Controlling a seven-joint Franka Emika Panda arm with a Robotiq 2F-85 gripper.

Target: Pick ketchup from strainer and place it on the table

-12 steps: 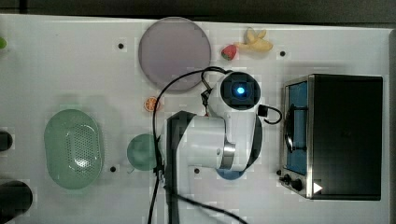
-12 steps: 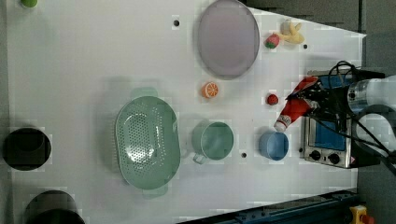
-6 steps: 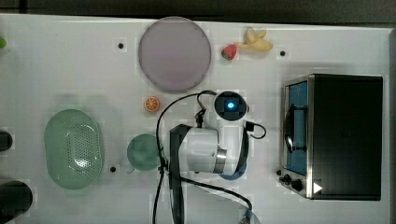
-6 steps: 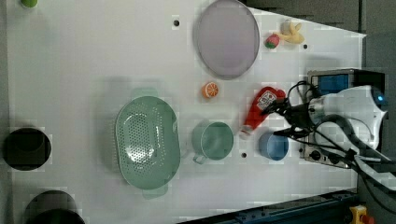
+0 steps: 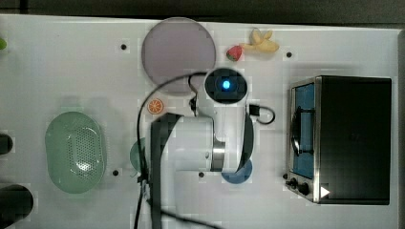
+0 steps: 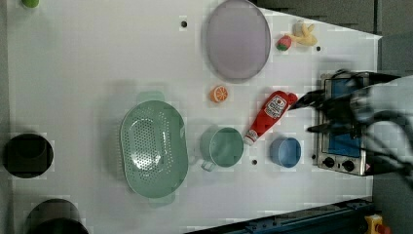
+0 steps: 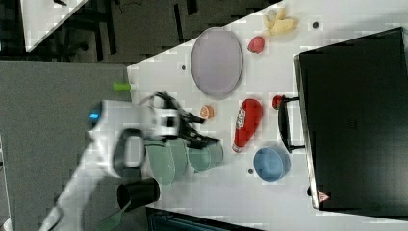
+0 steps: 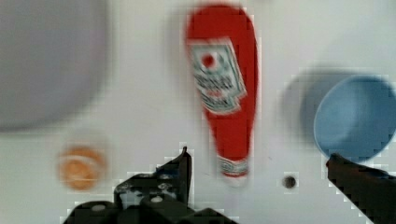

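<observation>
Now the ketchup lies flat on the white surface, well apart from the pale green strainer, between the orange slice, the green cup and the blue bowl. End effector empty, fingers spread wide apart, above the bottle's white cap end without touching it. Toaster oven stands just beyond the bowl.

ketchup red, white label | strainer pale green | table white
</observation>
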